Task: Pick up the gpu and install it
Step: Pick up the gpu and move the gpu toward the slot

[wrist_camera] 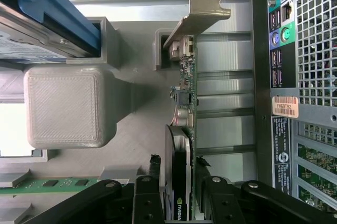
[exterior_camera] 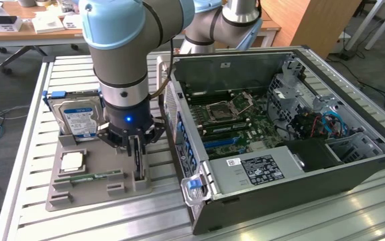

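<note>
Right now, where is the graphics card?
The gpu stands on edge in the grey tray, directly under the gripper, just to the exterior view's left of the open computer case.

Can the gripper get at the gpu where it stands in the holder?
Probably yes. The gripper is right over the gpu, which stands on edge in the grey holder; the hard drive and the computer case sit off to either side.

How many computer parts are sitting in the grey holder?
4: hard drive at the far end, square chip and green stick nearer, gpu gripped by the gripper. The arm may hide more.
</note>
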`<state>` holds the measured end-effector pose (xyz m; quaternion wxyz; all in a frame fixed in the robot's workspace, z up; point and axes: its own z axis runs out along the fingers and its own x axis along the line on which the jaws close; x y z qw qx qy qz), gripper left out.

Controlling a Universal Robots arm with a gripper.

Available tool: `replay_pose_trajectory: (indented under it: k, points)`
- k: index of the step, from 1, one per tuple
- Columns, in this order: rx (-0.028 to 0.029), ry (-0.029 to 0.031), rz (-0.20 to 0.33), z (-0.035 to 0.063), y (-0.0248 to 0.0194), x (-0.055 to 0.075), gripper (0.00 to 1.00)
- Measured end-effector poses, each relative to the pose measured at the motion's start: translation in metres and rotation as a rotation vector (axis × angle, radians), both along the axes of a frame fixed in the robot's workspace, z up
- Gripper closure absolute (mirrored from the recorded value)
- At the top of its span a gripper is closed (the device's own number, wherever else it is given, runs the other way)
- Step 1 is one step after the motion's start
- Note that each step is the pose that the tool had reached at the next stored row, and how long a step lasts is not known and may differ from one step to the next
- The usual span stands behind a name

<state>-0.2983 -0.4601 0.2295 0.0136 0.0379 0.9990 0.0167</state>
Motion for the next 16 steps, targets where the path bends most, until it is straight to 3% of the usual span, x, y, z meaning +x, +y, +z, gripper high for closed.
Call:
replay_pose_trajectory:
  k: [16]
  points:
    - [-0.0002,0.0014,-0.002,0.0000,0.0000,0.0025,0.62]
